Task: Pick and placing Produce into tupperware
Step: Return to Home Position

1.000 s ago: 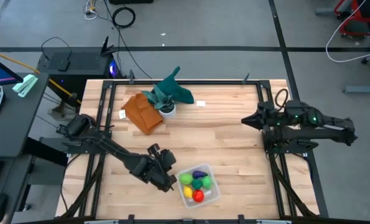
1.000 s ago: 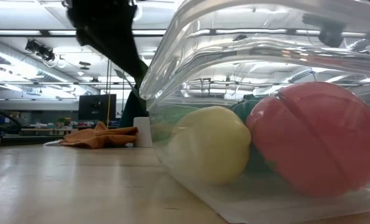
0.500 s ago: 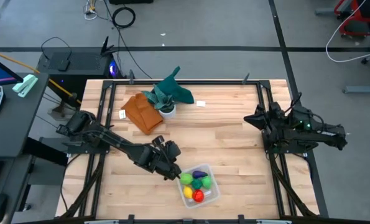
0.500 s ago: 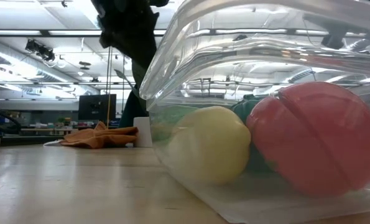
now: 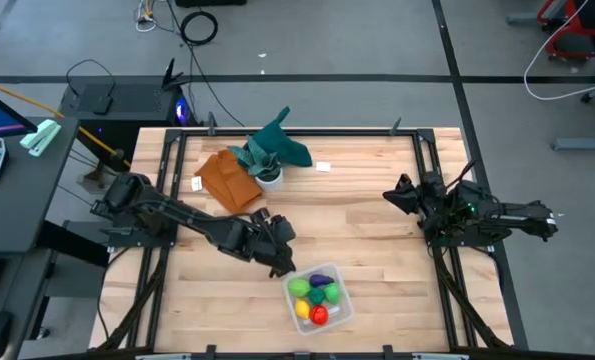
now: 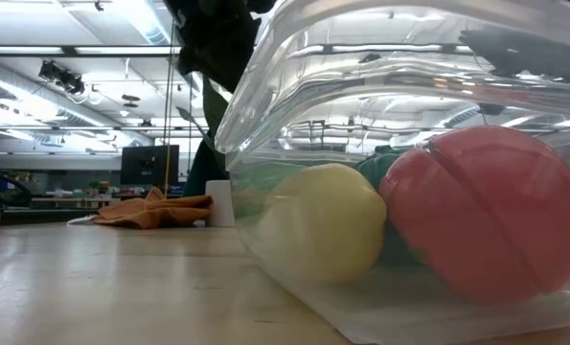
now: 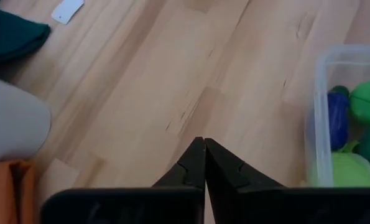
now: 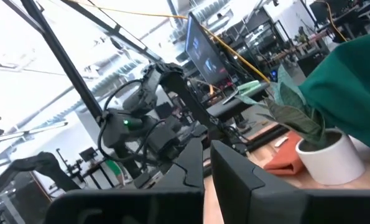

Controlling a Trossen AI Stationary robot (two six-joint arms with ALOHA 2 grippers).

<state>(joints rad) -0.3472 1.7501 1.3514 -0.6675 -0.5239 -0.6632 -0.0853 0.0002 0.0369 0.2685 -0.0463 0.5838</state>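
- The clear tub (image 5: 348, 300) sits near the front edge of the table (image 5: 377, 240), about mid-width.
- Inside it I see all the toy produce: one purple piece (image 5: 322, 279), three green pieces (image 5: 299, 288), one yellow piece (image 5: 302, 309) and one red piece (image 5: 319, 316).
- My left gripper (image 5: 281, 260) hovers just beside the tub's far left corner, fingers pressed together, holding nothing.
- My right gripper (image 5: 395, 191) waits over the table's right side, well apart from the tub, fingers drawn narrow and empty.
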